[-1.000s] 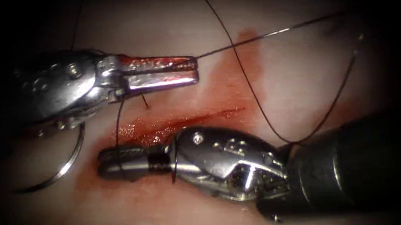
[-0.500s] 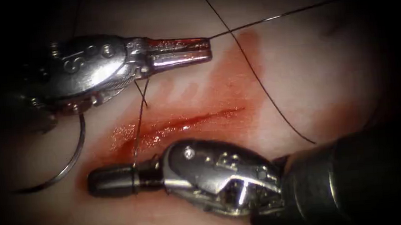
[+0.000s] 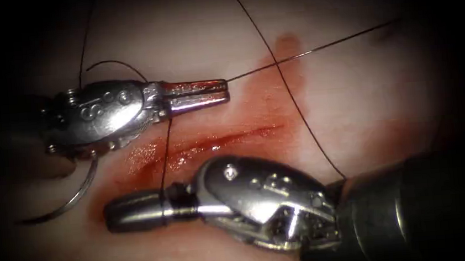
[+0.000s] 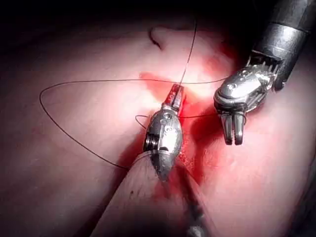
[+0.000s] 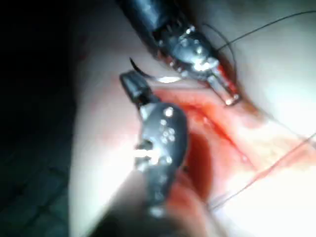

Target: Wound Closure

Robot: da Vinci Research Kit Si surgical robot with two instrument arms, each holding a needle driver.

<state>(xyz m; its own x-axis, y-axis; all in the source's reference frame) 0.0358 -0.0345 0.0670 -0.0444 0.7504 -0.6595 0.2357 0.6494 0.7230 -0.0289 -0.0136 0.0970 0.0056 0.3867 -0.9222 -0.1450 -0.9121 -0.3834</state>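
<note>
**Thread pinched, needle lying free**

Left gripper (image 3: 224, 91) pressed together on the thread (image 3: 314, 47), above the cut (image 3: 211, 143) in the tissue (image 3: 363, 98). Right gripper (image 3: 114, 213) pressed together below the cut, thread running down to its jaws; hold there unclear. Needle (image 3: 79, 192) resting on the tissue left of the cut, beneath the left tool, gripped by neither.

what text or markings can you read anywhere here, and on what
No text can be read for certain.
Left tool: raised marks on its wrist housing, perhaps "SS" or similar, too blurred to read; its shut jaws hold the thread.
Right tool: engraved marks on its wrist housing, too small and blurred to read.
Tissue, needle lying left of the cut: no markings.
</note>
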